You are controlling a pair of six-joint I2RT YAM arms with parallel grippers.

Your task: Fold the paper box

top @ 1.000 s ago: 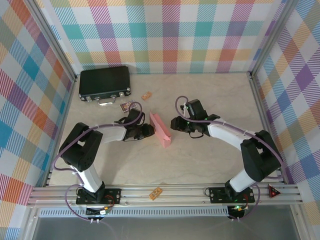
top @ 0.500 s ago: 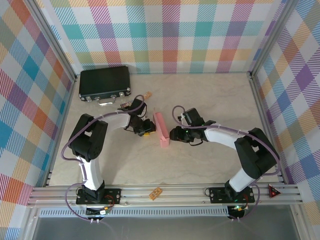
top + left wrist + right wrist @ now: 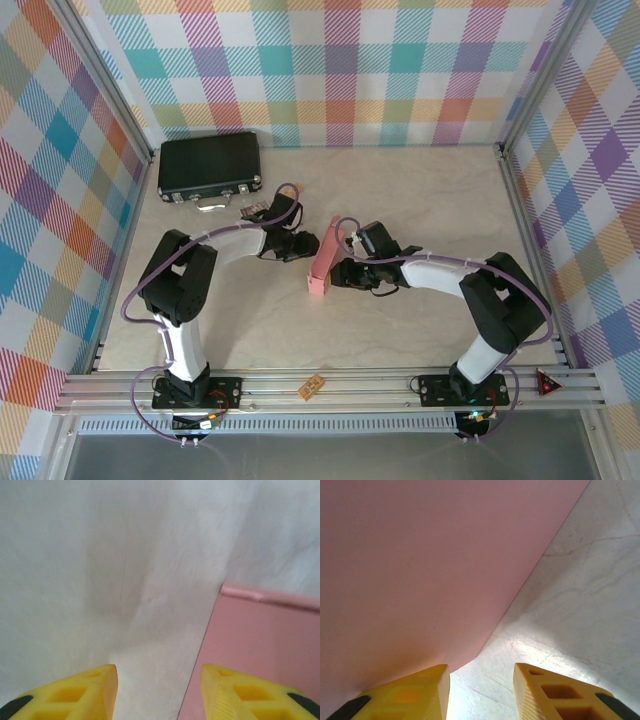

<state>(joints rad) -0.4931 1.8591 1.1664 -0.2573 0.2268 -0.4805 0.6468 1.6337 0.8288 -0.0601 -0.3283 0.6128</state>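
Top external view gives the whole layout. The paper box (image 3: 323,257) sits near the middle of the table (image 3: 430,190), with the left gripper (image 3: 302,246) close at its 9 o'clock and the right gripper (image 3: 336,273) close at its 4 o'clock. A black case (image 3: 208,163) is parked in the 10 o'clock corner, well apart from all that.

The wrist cams add the close-up stuff. In the left wrist view, the left gripper (image 3: 160,692) has its yellow fingers (image 3: 85,692) spread with bare tabletop in the gap. The paper box (image 3: 260,645) is off at 3 o'clock, with a thin raised lip along its far edge. So that one's released, nothing pinched.

In the right wrist view, the right gripper (image 3: 481,692) is spread too. The pink face of the paper box (image 3: 420,555) fills 9 to 12 o'clock, one corner dips toward the gap, and the 9 o'clock finger is right up against it. It's not clamped on it as far as I can see.

For room to move, there's bare table from 12 round to 3 o'clock, plus a strip at 6 o'clock before the metal rail (image 3: 400,378). Plaid walls (image 3: 340,70) close off three sides.

From above, the paper box's long axis runs 1 o'clock to 7 o'clock. It looks narrow, like it's up on a long edge, but I can't tell how much it leans.
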